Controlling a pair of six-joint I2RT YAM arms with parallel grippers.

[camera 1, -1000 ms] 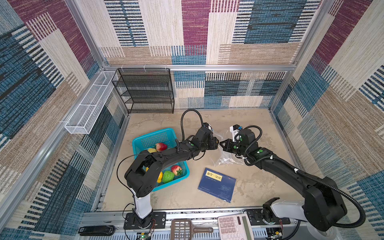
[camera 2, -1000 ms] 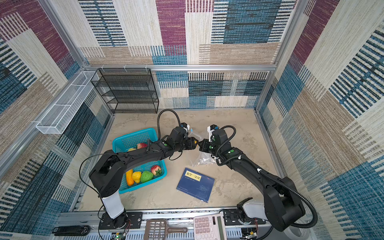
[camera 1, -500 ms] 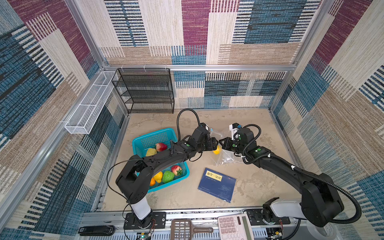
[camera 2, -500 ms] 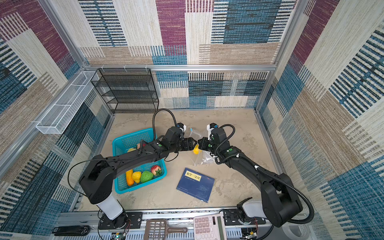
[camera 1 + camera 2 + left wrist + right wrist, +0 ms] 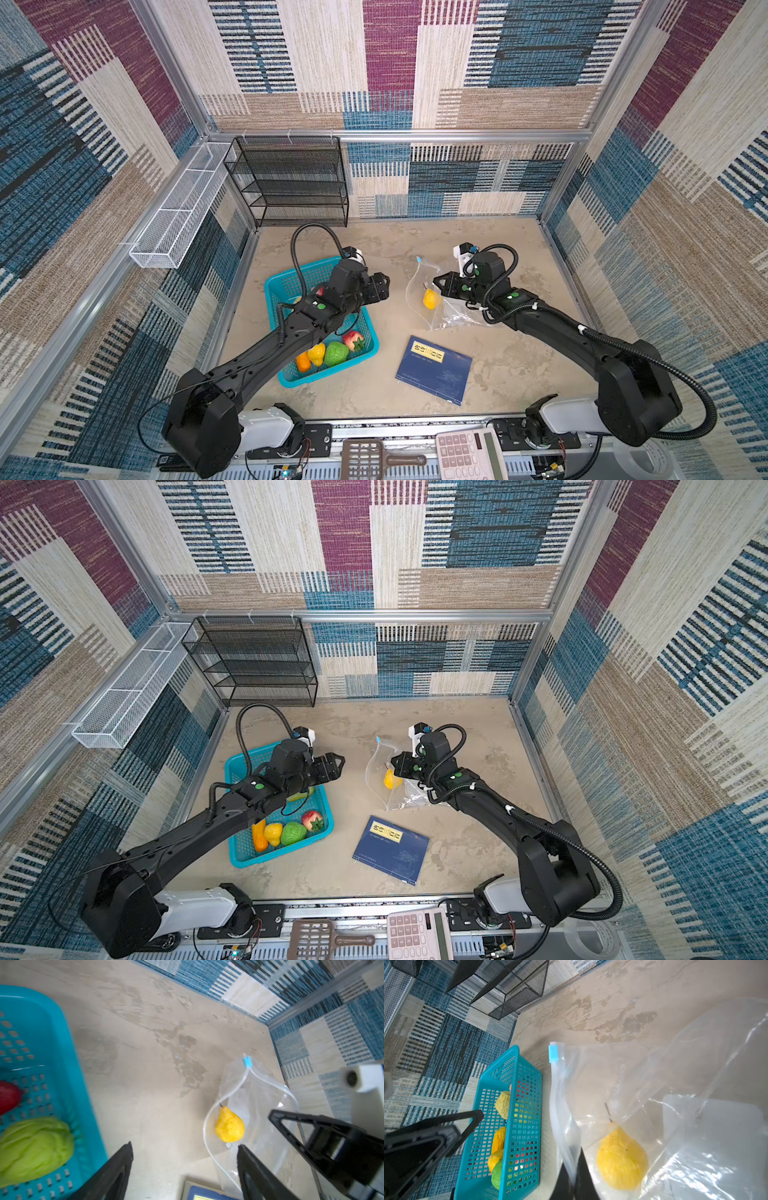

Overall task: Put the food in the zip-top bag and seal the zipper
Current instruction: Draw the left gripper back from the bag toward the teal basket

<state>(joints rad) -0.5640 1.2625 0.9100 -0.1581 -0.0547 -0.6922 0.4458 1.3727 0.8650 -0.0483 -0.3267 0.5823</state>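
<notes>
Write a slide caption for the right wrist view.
The right gripper pinches the open zip-top bag; yellow pear inside, teal basket alongside.

A teal basket (image 5: pixel 328 379) lies left of a blue book (image 5: pixel 434 370), a black mesh rack (image 5: pixel 291 183) behind them.

Patchwork walls (image 5: pixel 498 62), beige, perhaps stone floor (image 5: pixel 386 237)

Left arm (image 5: pixel 291 328) covers the middle of the basket (image 5: pixel 303 276) in both top views: food under it can't be counted, and a red piece (image 5: pixel 319 289) barely shows. Title on the book (image 5: pixel 434 370) is too small to read. Calculator (image 5: pixel 469 457) is cropped. Left wrist: basket and green piece (image 5: pixel 35 1147) are motion-blurred, and the book is cut by the edge. Right wrist: right gripper (image 5: pixel 572 1169) is mostly out of frame, jaws pinching the zip-top bag (image 5: pixel 695 1053) rim. Label (image 5: pixel 712 1126) print is illegible.
</notes>
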